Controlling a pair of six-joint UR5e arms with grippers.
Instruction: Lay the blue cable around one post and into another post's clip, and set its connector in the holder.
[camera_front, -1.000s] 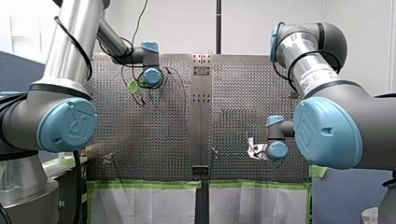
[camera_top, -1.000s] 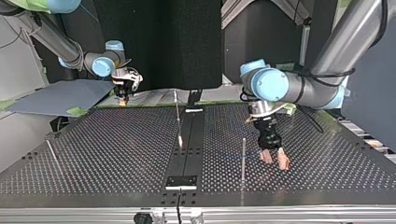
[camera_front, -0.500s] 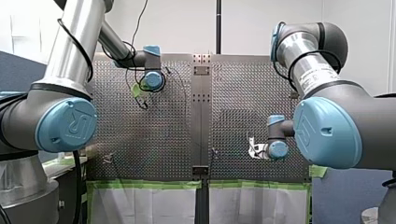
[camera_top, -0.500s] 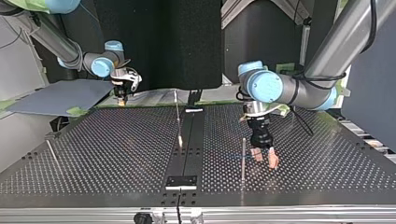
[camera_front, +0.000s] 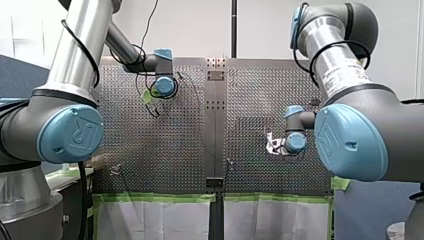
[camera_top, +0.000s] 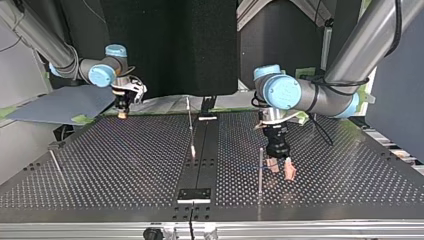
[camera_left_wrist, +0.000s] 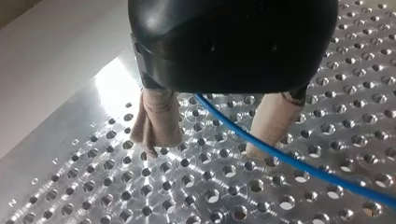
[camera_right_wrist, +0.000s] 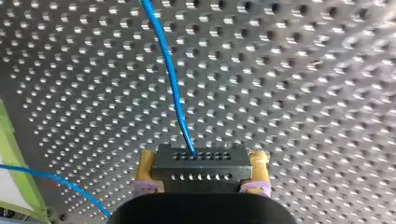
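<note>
My right gripper (camera_right_wrist: 201, 164) clamps the connector (camera_right_wrist: 200, 161); the blue cable (camera_right_wrist: 169, 70) passes between the parted fingers (camera_left_wrist: 156, 122) of my left gripper (camera_left_wrist: 212, 139). Routing and seating likely remain.

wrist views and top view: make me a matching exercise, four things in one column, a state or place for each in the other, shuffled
Things
1. my left gripper
2. my right gripper
3. connector
4. post

States or places
a. black, with the blue cable leaving its face
b. standing upright beside my left gripper
c. open, the cable running between its pads
d. shut on the connector

Pairs: 1-c, 2-d, 3-a, 4-b
</note>
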